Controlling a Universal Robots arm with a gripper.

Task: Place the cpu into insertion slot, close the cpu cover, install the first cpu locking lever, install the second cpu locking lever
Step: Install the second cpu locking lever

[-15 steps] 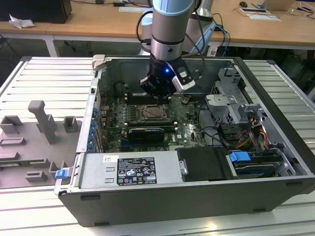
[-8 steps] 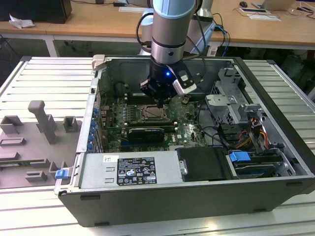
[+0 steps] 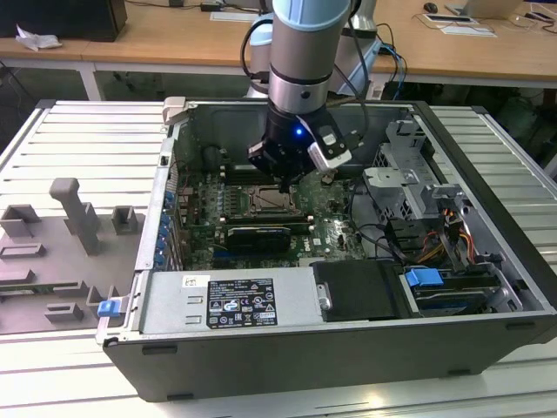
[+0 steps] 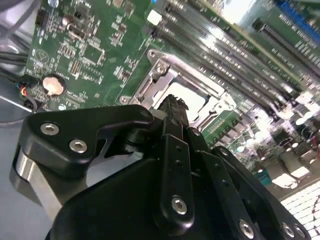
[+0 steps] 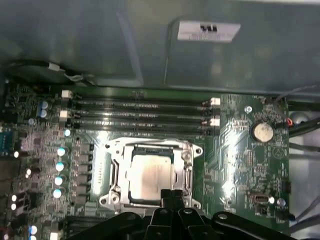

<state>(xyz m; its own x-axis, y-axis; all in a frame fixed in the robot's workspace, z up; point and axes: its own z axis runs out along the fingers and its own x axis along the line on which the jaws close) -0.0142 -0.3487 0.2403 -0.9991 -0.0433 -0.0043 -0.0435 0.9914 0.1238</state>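
1. Ext. view: open PC case (image 3: 487, 344) lying on its side on a slatted metal table (image 3: 78, 139). UR arm reaches straight down into it, w/ the gripper (image 3: 283, 185) just above the motherboard (image 3: 335, 235) near its middle.
2. Gripper fingers look closed together in both wrist views — black fingertips (image 5: 172, 196) meet w/ no gap visible, nothing seen held between them. Tip sits at the edge of the socket frame; actual contact can't be told.
3. Cpu (image 5: 150, 175) is already seated in the insertion slot (image 5: 116, 172) — pale silvery face showing, flat, square to the socket. In the second wrist view the cpu (image 4: 186, 97) shows as a bright patch just past the fingertips (image 4: 172, 107).
4. Cpu cover (image 5: 189, 167) — silvery frame plate lies down around the chip, chip visible through its window. Whether it's fully latched: can't tell.
5. Locking levers: thin metal along the socket sides, position not clear enough to call.
6. Memory slots (image 5: 140, 115) run parallel just beside the socket, on the case-wall side. Coin cell battery (image 5: 261, 132) sits apart from the socket; also in the second wrist view (image 4: 53, 85).
7. Ext. view: black graphics card (image 3: 258, 235) just below the socket, PSU (image 3: 231, 300) along the near edge, blue tab (image 3: 425, 280) at the drive bay on the ext. view's right. Grey fixture blocks (image 3: 74, 213) on the table at the ext. view's left, right beside the case.
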